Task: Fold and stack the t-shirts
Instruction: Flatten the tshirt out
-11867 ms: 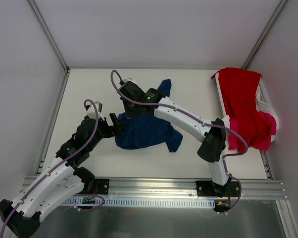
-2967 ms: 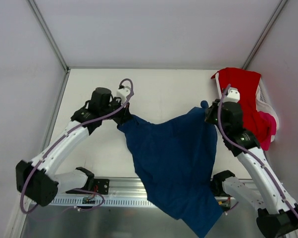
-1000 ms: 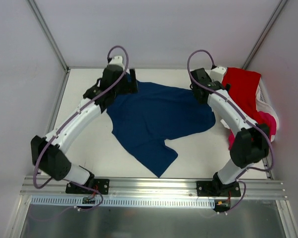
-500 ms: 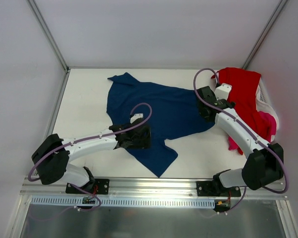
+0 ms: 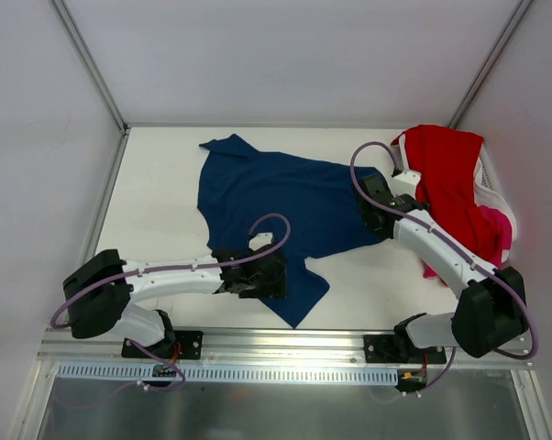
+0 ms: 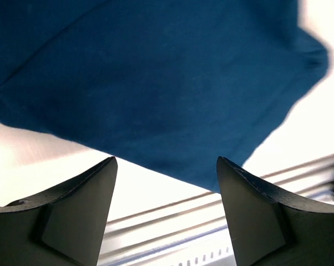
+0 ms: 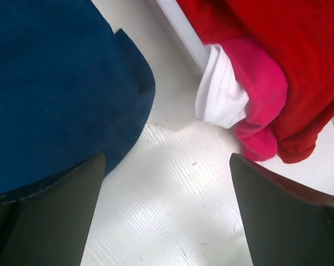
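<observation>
The navy t-shirt [image 5: 285, 197] lies spread out on the white table, with one corner reaching toward the near edge. My left gripper [image 5: 272, 277] hovers low over that near corner. In the left wrist view it [image 6: 166, 160] is open with nothing between its fingers, and the navy cloth [image 6: 156, 83] lies just ahead. My right gripper [image 5: 377, 218] is at the shirt's right edge. It [image 7: 167, 156] is open over bare table, with navy cloth [image 7: 56, 83] to its left. The red t-shirt [image 5: 450, 179] and the pink t-shirt [image 5: 491, 240] hang over the basket.
The white plastic basket [image 5: 492, 188] stands at the table's right edge, and its rim [image 7: 178, 27] shows in the right wrist view beside a white fabric fold [image 7: 219, 94]. An aluminium rail [image 5: 285, 353] runs along the near edge. Grey walls close in the other three sides.
The left arm has swung from the shirt's far-left corner to its near corner and then edged slightly right. The right gripper has let go and drawn back along the right edge. The shirt lies flat.
</observation>
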`<action>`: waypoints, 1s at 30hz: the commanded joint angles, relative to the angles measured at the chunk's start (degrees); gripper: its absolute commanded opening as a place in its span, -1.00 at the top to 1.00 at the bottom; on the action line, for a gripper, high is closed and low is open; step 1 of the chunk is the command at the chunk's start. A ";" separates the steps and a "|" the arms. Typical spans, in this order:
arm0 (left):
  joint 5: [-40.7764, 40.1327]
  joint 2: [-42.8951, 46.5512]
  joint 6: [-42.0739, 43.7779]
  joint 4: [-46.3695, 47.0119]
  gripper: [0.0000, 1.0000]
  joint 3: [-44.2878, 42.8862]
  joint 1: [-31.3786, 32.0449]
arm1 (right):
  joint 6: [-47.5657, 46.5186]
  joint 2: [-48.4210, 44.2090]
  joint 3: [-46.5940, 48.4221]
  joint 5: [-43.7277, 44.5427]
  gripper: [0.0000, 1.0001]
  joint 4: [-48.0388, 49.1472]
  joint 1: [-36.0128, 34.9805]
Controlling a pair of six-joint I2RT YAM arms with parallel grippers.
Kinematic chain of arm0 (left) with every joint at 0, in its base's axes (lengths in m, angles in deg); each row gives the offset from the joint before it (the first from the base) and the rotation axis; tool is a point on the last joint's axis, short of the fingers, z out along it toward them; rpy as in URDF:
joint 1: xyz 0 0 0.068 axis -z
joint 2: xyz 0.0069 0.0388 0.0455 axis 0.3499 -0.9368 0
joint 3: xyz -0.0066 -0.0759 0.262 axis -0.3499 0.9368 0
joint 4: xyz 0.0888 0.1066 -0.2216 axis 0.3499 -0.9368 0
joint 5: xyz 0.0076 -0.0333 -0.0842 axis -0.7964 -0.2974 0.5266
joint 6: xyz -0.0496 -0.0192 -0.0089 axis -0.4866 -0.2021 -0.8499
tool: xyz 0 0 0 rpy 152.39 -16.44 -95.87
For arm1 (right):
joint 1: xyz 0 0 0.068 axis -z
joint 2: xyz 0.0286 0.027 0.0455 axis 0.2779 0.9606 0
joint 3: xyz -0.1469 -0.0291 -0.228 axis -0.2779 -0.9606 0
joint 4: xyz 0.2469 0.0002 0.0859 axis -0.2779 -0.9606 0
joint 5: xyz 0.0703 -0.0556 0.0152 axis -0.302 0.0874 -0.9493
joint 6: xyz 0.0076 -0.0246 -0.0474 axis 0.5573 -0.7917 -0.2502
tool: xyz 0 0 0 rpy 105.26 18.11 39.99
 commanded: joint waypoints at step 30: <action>4.54 -33.33 5.35 0.36 1.00 -11.38 5.71 | 3.89 -3.18 -4.77 0.73 -0.99 -1.66 -1.30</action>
